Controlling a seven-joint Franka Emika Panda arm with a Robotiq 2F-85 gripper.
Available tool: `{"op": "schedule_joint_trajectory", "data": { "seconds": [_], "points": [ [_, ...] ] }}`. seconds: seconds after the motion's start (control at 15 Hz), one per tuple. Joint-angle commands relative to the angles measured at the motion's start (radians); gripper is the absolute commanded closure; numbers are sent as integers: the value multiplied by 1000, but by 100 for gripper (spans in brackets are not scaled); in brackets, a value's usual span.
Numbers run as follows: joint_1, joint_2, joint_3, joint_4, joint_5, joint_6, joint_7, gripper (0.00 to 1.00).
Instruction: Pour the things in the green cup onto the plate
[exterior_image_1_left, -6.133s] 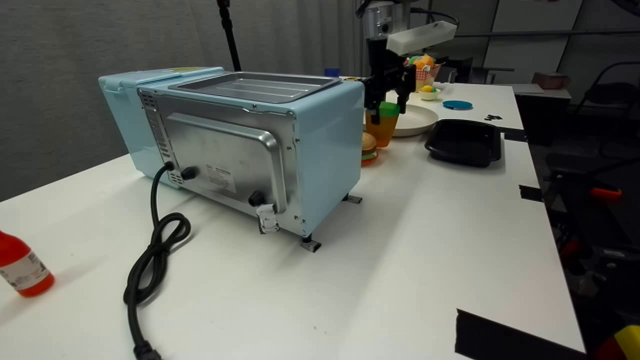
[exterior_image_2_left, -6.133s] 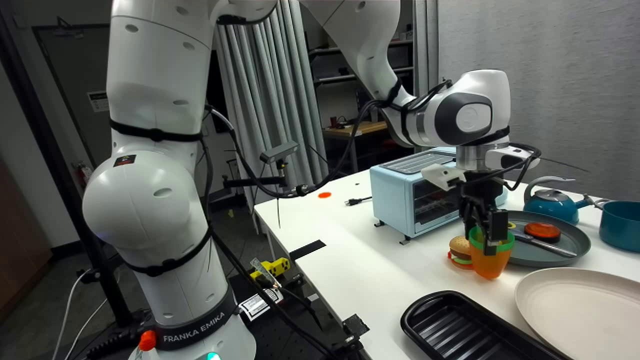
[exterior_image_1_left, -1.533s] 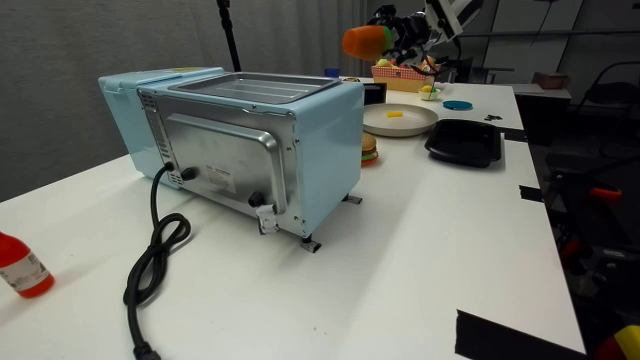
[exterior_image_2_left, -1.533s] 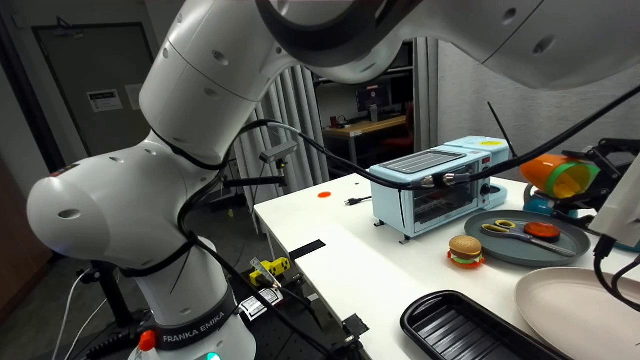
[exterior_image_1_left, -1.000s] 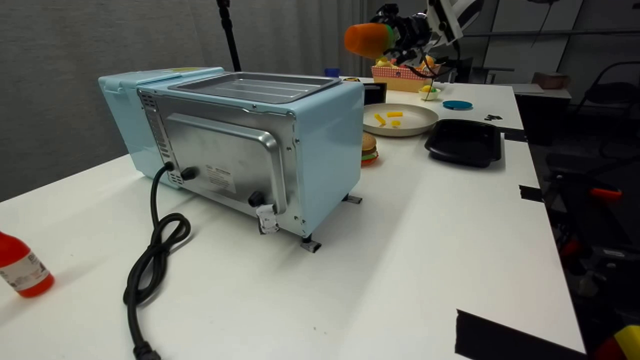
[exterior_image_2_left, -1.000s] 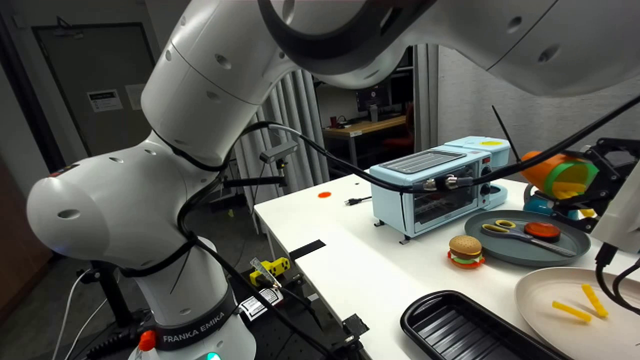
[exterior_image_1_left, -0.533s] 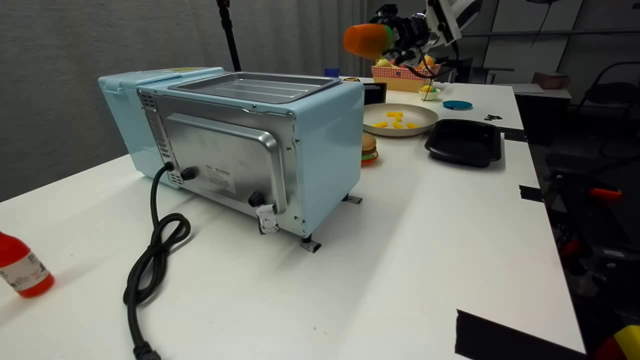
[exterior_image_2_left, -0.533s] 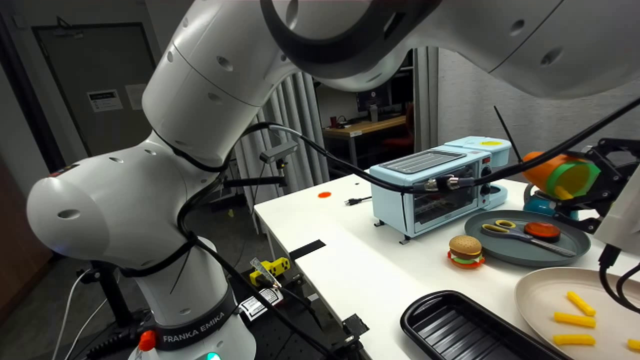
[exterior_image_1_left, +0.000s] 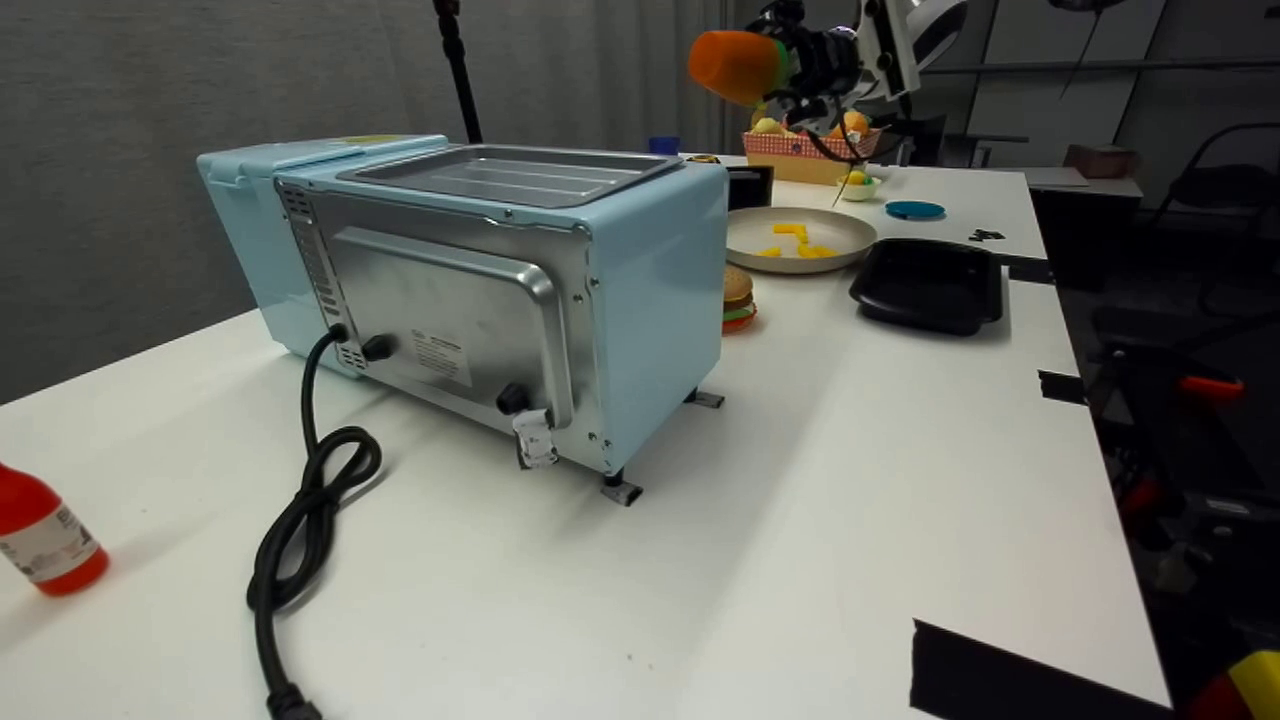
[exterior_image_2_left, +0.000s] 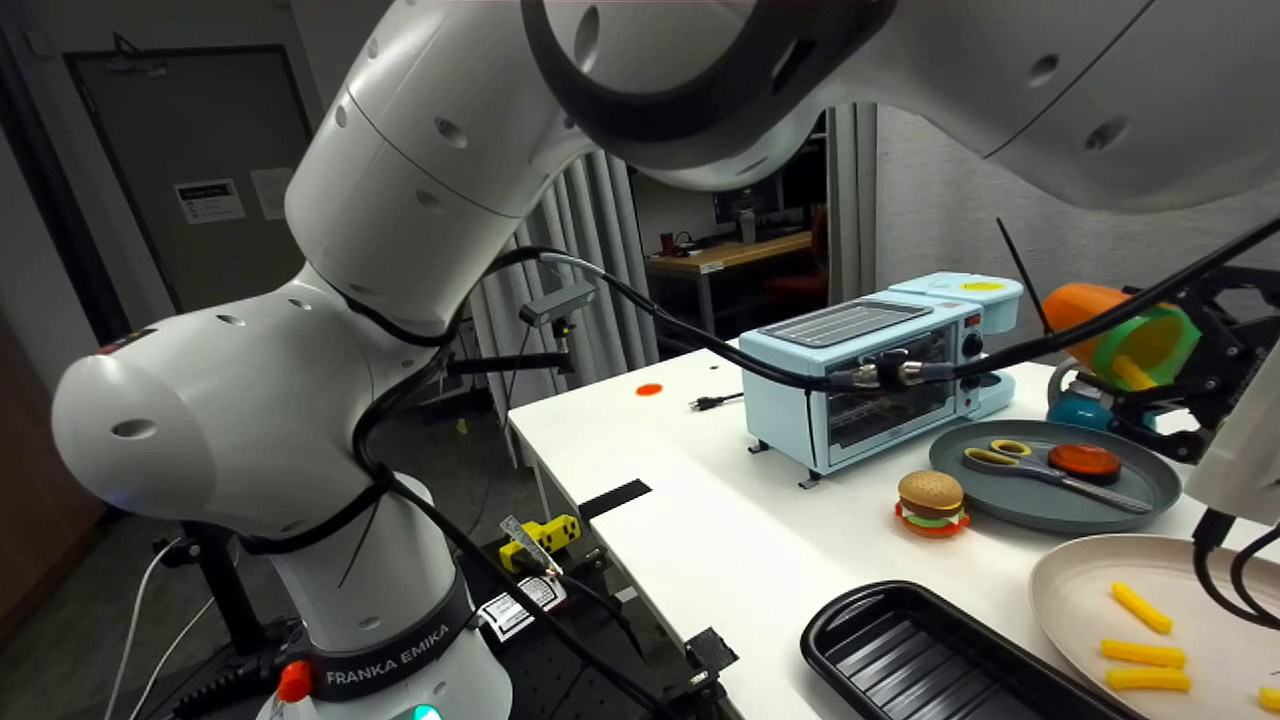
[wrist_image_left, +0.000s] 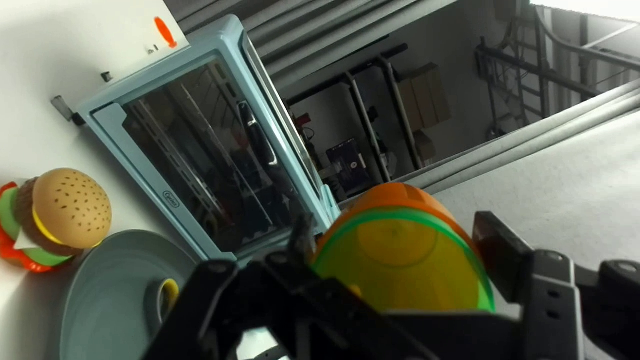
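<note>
Looking smooth, orange and green-rimmed, the tilted cup (exterior_image_1_left: 736, 67) is clasped in the tool (wrist_image_left: 397, 245).

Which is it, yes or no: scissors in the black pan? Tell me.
No, an exterior view shows the scissors on the grey plate.

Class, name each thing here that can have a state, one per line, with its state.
Cup: held tipped, yellow stick inside
Jaws: closed on cup
Plate: yellow sticks on it
Toaster oven: door shut
Scissors: seemingly closed, on grey plate
Plug: lying unplugged
Burger: upright, stacked
</note>
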Motion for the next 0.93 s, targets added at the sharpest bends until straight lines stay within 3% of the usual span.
{"op": "schedule_joint_trajectory", "data": {
  "seconds": [0.0, 0.87],
  "points": [
    [-25, 43, 10, 60, 31, -81, -36, 45],
    [-28, 63, 8, 71, 100, -107, -40, 45]
  ]
}}
